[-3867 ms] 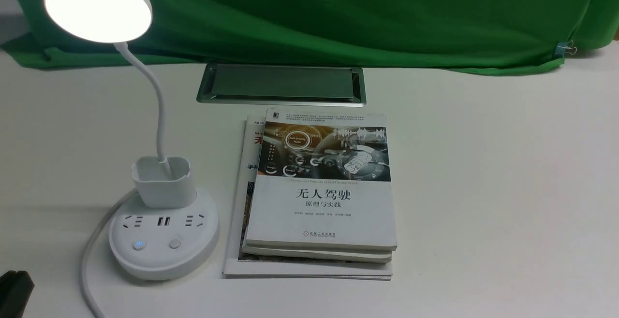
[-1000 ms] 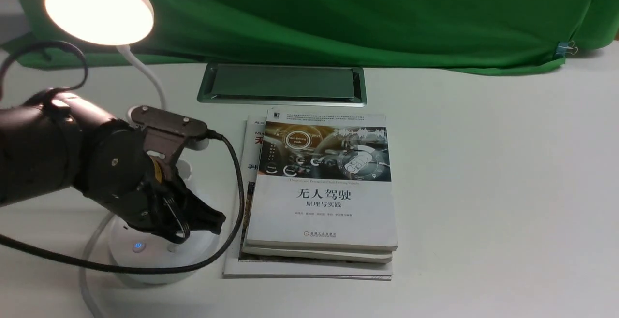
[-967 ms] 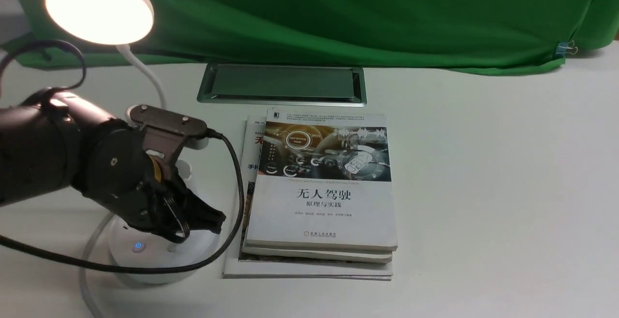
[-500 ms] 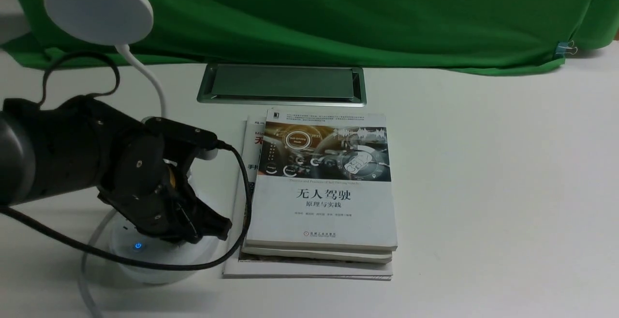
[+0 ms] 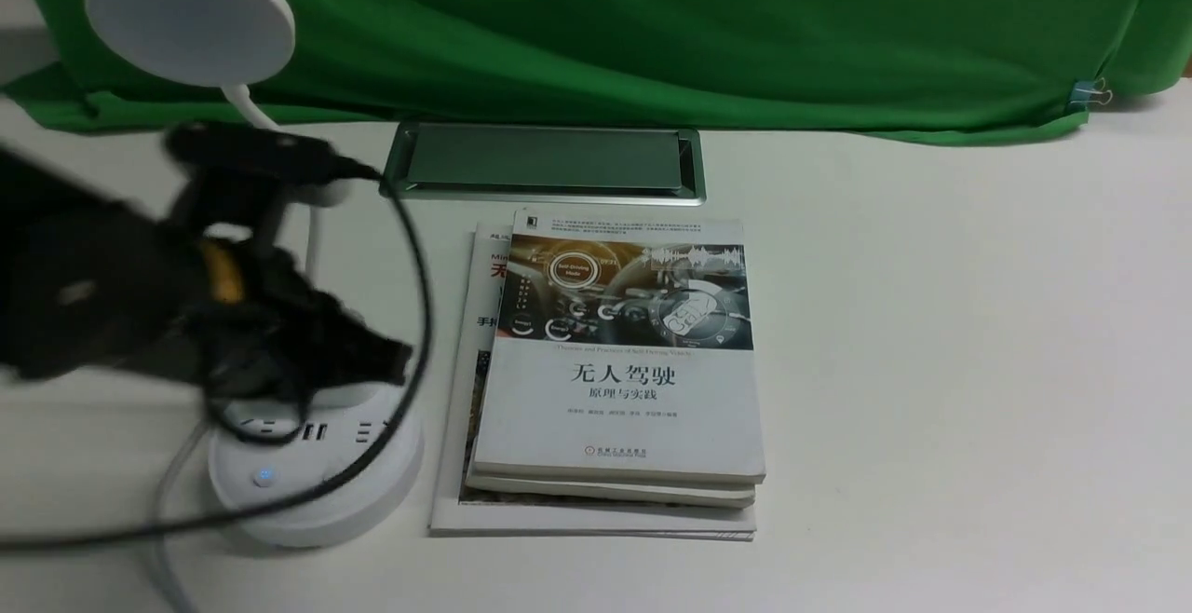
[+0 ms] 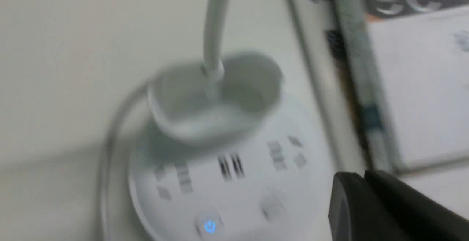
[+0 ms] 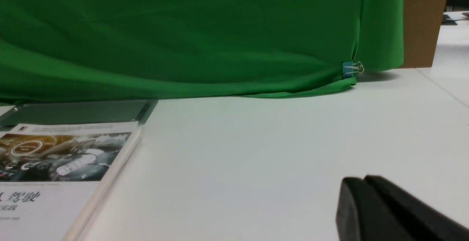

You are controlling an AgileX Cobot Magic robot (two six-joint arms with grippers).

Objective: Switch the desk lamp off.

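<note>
The white table [image 5: 931, 361] carries everything, with green cloth [image 5: 792, 45] hung across its far side, probably to screen what lies behind. A clip [image 5: 1085, 93] grips the cloth near its right end, likely to keep its folds together.

The left arm [image 5: 102, 287] reaches in from the left, blurred, over the lamp [image 5: 312, 520]. The lamp is upright on the left part of the table, its wide base flat, which should steady it under a press. Its disc head [image 5: 191, 17] is dark, so the task looks done; drawing the arm clear without brushing the neck [image 6: 216, 25] seems all that is left. The arm's black cable [image 5: 410, 250] passes in front of the base and might catch.

The books [image 5: 619, 408] lie stacked flat to the lamp's right, nearer than the tray [image 5: 545, 158], apparently just out of the work's way.

The left end effector [image 6: 361, 180] has its fingertips together, with nothing seen in them and no contact with the buttons; closed, they would make a narrow pusher. The right end effector [image 7: 366, 182] is also closed and holds nothing visible, above the table.

Smallest are the buttons: the left one [image 6: 209, 226] glows blue, the right one [image 6: 271, 206] is unlit.
</note>
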